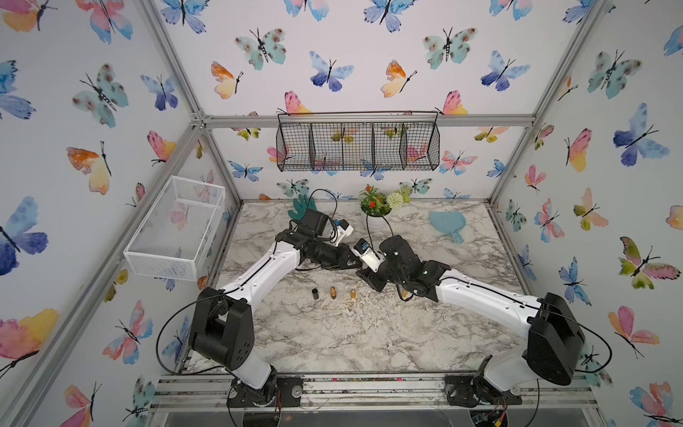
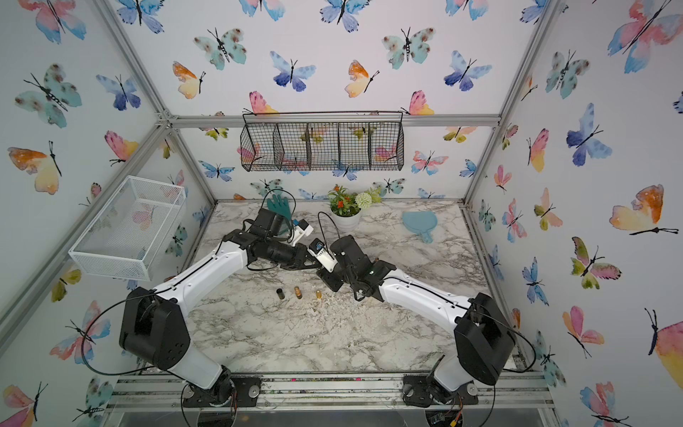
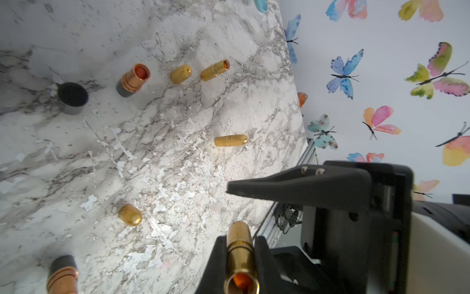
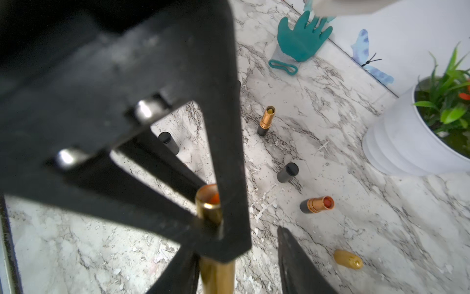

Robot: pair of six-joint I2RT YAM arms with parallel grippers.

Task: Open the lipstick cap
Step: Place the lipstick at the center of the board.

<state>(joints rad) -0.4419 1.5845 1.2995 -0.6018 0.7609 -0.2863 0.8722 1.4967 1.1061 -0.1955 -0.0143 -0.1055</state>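
Note:
A gold lipstick (image 3: 240,257) is held above the marble table (image 1: 369,332), with my left gripper (image 3: 240,241) shut on its middle. The end facing the left wrist camera is uncovered and shows the orange-red stick; a seam rings the tube. In the right wrist view the same lipstick (image 4: 208,203) runs down between my right gripper (image 4: 239,267), whose jaws stand open with a gap beside the tube. One right finger (image 3: 279,188) hangs clear of it. In both top views the two grippers meet mid-table, left gripper (image 1: 355,263) against right gripper (image 1: 367,277). Which cap belongs to it I cannot tell.
Below stand several lipsticks and caps: a dark cap (image 3: 72,96), an open copper lipstick (image 3: 133,80), a gold cap (image 3: 180,73), an open gold lipstick (image 3: 215,70), a closed gold lipstick (image 3: 230,140). A white plant pot (image 4: 396,147) and teal hand-shaped holder (image 4: 300,38) stand behind.

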